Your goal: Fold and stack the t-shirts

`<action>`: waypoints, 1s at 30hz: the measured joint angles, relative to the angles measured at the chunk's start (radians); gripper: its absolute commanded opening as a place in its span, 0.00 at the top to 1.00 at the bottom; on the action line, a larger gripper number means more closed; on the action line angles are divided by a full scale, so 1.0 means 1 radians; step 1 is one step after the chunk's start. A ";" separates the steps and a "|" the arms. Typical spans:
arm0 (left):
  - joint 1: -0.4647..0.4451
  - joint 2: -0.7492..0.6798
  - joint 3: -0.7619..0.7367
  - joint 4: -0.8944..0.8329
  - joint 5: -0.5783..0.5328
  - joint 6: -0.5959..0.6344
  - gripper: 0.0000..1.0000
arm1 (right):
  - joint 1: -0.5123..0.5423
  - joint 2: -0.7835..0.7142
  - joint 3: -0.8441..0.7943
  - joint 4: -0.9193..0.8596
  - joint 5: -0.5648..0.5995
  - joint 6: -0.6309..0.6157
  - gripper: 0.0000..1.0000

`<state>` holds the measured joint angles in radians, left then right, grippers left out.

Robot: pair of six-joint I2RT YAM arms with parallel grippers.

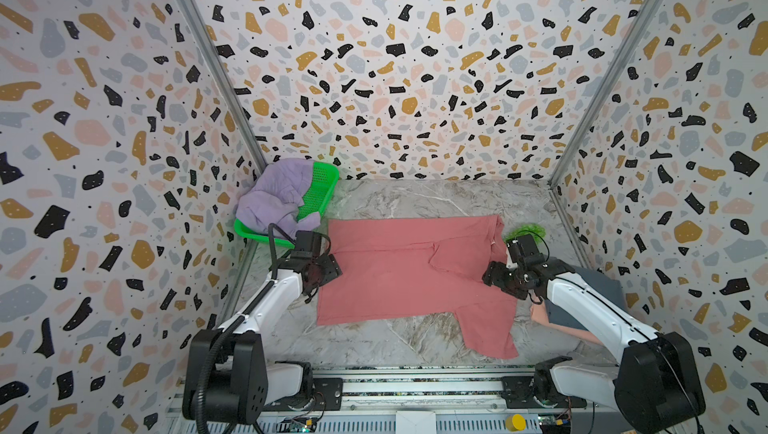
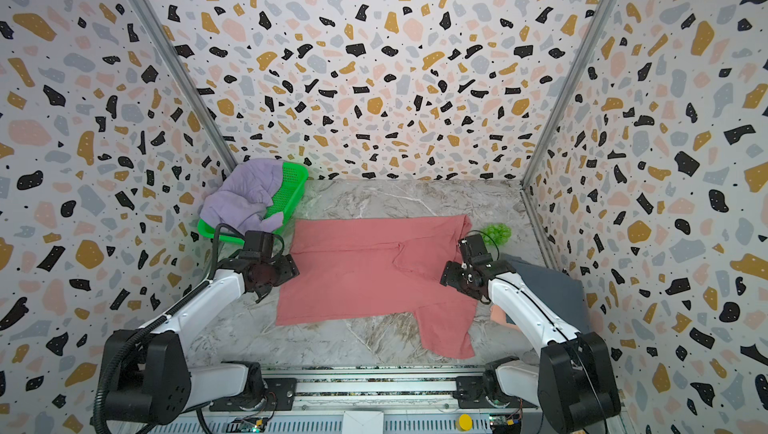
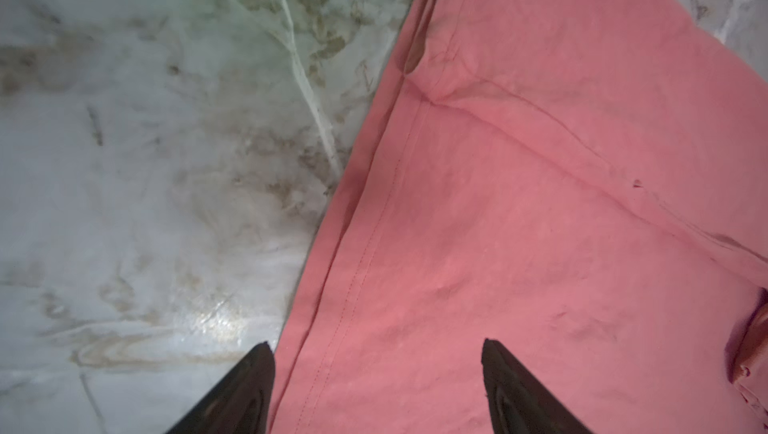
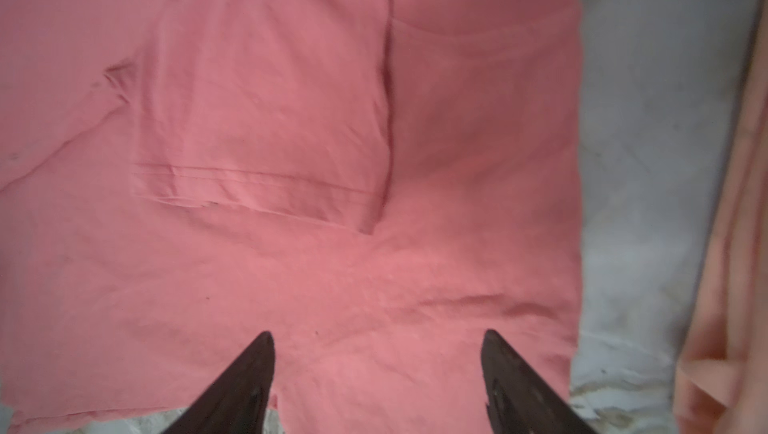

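Near edge: the rail [image 1: 415, 386] carrying both arm bases runs along the near edge of the tabletop [image 1: 415, 199].
Coral-red t-shirt [image 1: 407, 282]: it lies spread across the middle of the tabletop. Its far side and far sleeve are folded in over the body. The near sleeve is not yet folded and sticks out toward the near edge.
Left gripper [image 3: 376, 342]: fingers spread over the shirt's left hem, nothing pinched between them.
Right gripper [image 4: 378, 333]: fingers spread above the shirt's right part, cloth lying flat below, nothing held.
Lilac t-shirt [image 1: 274, 195]: crumpled in the green basket [image 1: 322, 186] at the far left corner, untouched by the look of it.
Slate-grey t-shirt [image 2: 552, 286]: flat at the right edge and apparently folded, though the right arm partly hides it.
Pale peach t-shirt [image 2: 500, 315]: it peeks out beside the grey. You cannot tell how the two overlap.
Progress: roughly halfway, as you would judge it. The coral fold is one step in, the lilac has not been started, and the stack is unfinished.
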<state>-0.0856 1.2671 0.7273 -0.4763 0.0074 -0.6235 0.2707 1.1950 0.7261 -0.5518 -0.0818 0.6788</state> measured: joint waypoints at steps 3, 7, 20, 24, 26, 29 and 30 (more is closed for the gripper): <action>0.000 -0.015 -0.062 -0.040 0.002 -0.022 0.26 | -0.033 -0.047 -0.039 -0.023 -0.015 0.003 0.16; 0.000 -0.106 -0.144 -0.110 -0.009 -0.054 0.28 | -0.052 -0.135 -0.077 -0.048 -0.019 0.001 0.15; 0.001 -0.275 -0.320 -0.054 0.057 -0.203 0.56 | -0.122 -0.366 -0.162 -0.154 -0.061 -0.002 0.17; 0.002 -0.262 -0.338 0.005 0.091 -0.238 0.87 | -0.123 -0.392 -0.231 -0.163 -0.097 0.018 0.20; 0.002 -0.253 -0.339 0.016 0.103 -0.256 0.94 | -0.123 -0.411 -0.273 -0.172 -0.118 0.030 0.23; 0.002 -0.247 -0.335 0.024 0.108 -0.268 0.98 | -0.117 -0.445 -0.312 -0.198 -0.137 0.058 0.26; 0.002 -0.243 -0.330 0.024 0.108 -0.270 0.98 | -0.112 -0.450 -0.313 -0.203 -0.140 0.067 0.26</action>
<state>-0.0841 1.0241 0.3973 -0.4526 0.1150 -0.8940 0.1585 0.7448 0.4133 -0.7551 -0.2214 0.7456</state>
